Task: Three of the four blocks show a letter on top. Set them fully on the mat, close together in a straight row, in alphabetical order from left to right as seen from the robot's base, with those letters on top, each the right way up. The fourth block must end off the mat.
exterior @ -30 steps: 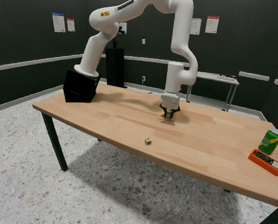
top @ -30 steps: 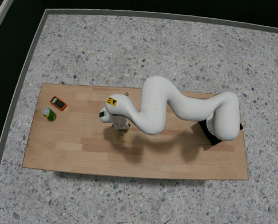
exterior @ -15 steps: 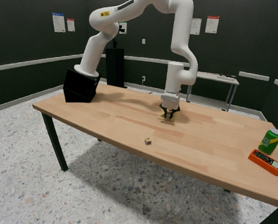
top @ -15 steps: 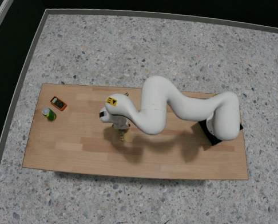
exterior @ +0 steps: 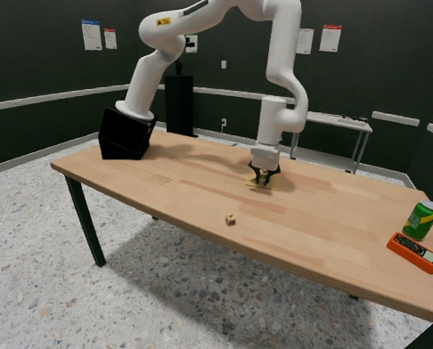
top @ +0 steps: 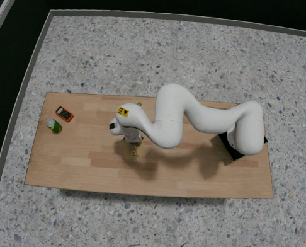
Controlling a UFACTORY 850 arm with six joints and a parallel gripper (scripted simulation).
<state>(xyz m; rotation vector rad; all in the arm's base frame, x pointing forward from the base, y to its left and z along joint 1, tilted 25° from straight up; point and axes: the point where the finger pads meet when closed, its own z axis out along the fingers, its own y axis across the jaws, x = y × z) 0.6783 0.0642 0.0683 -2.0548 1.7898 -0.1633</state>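
My gripper (exterior: 262, 177) (top: 133, 145) points straight down over the small tan mat (exterior: 275, 182) (top: 142, 152) in the middle of the table. It is shut on a small block just above or on the mat; the fingers hide most of the block and I cannot read its top. Whether other blocks lie on the mat under the gripper is too small to tell. One loose block (exterior: 230, 219) (top: 139, 103) lies on the bare wood off the mat, near one long table edge, well apart from the gripper.
A green can (top: 54, 125) (exterior: 420, 219) and an orange handheld meter (top: 64, 113) (exterior: 414, 252) lie at one end of the wooden table (top: 83, 170) (exterior: 171, 187). The arm's black base (top: 231, 146) (exterior: 124, 135) stands at the other end.
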